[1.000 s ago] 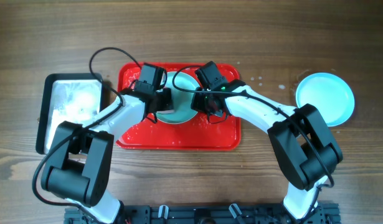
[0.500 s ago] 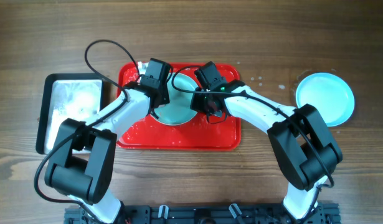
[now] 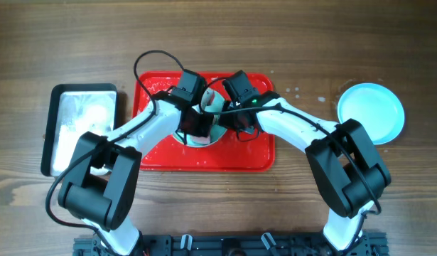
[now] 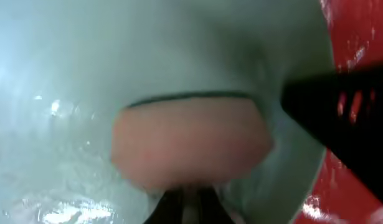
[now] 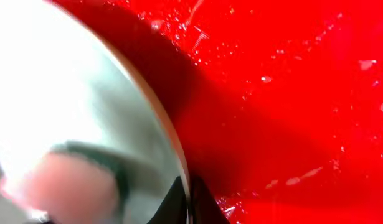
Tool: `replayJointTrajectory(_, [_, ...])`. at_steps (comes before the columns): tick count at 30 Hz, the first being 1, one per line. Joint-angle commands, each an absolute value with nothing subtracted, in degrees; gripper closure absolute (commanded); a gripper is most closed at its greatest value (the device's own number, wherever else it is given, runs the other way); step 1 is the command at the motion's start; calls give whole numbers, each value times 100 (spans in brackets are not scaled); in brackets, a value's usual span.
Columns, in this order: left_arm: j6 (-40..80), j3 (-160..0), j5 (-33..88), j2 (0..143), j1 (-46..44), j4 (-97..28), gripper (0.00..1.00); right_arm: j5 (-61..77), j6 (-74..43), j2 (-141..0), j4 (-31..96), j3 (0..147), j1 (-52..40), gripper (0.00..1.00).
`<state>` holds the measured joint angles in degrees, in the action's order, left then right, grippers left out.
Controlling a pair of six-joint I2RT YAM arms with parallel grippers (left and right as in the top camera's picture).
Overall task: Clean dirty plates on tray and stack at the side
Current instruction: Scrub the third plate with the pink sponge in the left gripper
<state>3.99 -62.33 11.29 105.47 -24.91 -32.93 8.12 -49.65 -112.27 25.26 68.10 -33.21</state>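
Overhead: plate (image 3: 202, 138) on tray (image 3: 239, 156), desk centre, mostly under both arms. Second plate (image 3: 371, 112) at 3 o'clock, metal pan (image 3: 79, 131) at 9.

Left wrist: left fingers (image 4: 169, 211) closed on pink pad (image 4: 191, 149), which presses on wet glaze. Expect the plate to be slick, stiff and breakable.

Right wrist: right fingers (image 5: 176, 202) pinch the plate's rim, which is your only safe hold.

Wooden table (image 3: 289, 28) carries the tray (image 3: 246, 158), a metal pan (image 3: 82, 128), one plate (image 3: 371, 112).

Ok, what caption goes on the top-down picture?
Left gripper presses a pink pad on the tray's plate; another plate sits far right.
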Motion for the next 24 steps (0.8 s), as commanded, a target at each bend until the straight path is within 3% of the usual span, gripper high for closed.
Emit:
replayJointTrajectory(1, [224,-6261,1671,10663,-2539,-4300,96,805,-4858,-11303,2585,6748,-3326,96])
replayJointTrajectory(6, [2202,-6560,-189,10663,-2213,-4309,96,1153,-4864,-11303,2904,6716,-3358,96])
replayJointTrajectory(9, [2620,-6558,-1404,10715,-2200,-3614,96,1153,-4862,-11303,2904,6711,-3369,96])
replayJointTrajectory(12, [2641,-6558,-1479,11102,-2213,-2845,96,1153,-4860,-11303,2897,6711,-3376,96])
replayJointTrajectory(14, [2611,-6558,-1199,11430,-2292,-2447,96,1153,-4842,-11303,2888,6711,-3380,96])
replayJointTrajectory(18, [1015,-6560,1380,11585,-2547,-2427,96,1153,-4838,-11303,2842,6711,-3380,96])
replayJointTrajectory(22, [172,-6565,2847,11583,-2495,-3273,96,1173,-4801,-11303,2834,6711,-3380,96])
replayJointTrajectory(24, [392,-6565,2095,11583,-2486,-3962,96,1175,-4803,-11303,2832,6711,-3380,96])
